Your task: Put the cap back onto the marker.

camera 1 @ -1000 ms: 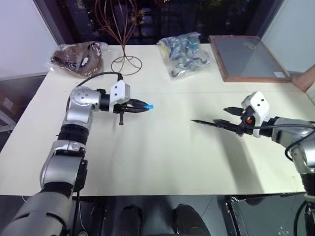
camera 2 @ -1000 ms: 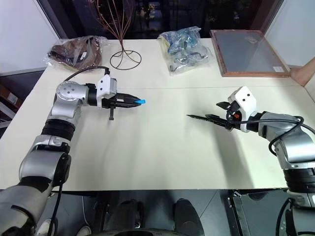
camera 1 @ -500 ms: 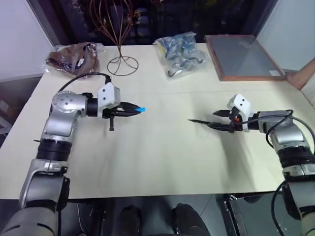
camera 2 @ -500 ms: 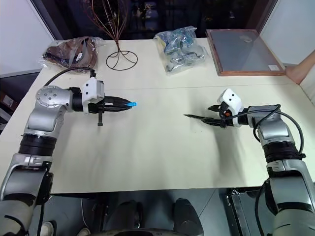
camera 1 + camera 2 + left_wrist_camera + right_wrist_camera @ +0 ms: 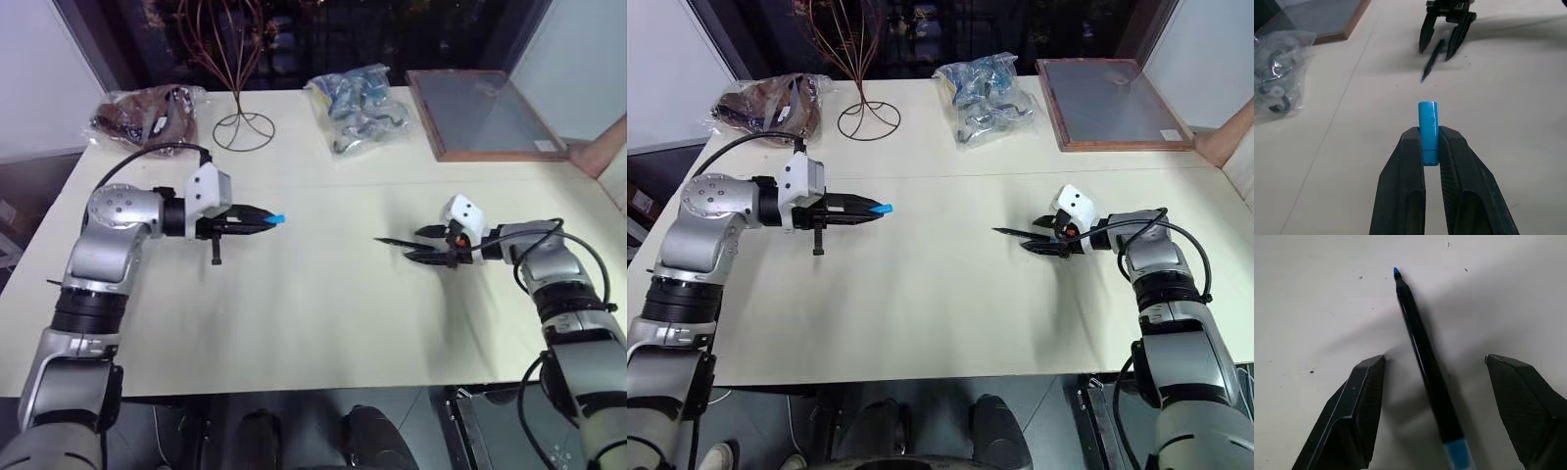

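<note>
1. Head views: the left gripper [image 5: 263, 221] is closed on the cap [image 5: 278, 217], which sticks out past its fingertips above the cream table [image 5: 313, 323] on the left side. On the right side, the right gripper [image 5: 416, 245] is low over the table with its fingers spread, and the marker [image 5: 402, 243] lies between them, its tip pointing toward the cap. Cap and marker are well apart. At the far edge stand a wire stand [image 5: 233, 69], a brown bagged item [image 5: 147, 113], a clear bag of bluish items [image 5: 362, 108] and a framed board [image 5: 485, 113].

2. Left wrist view: the two black fingers [image 5: 1405, 186] pinch the lower part of the cap [image 5: 1428, 128]; its upper part is free. Beyond it, the right gripper [image 5: 1442, 49] straddles the marker [image 5: 1432, 58].

3. Right wrist view: the fingers [image 5: 1359, 406] stand wide on either side of the marker [image 5: 1422, 357], neither touching it. The marker lies on the table, with a blue tip and a light-blue band near the gripper.
</note>
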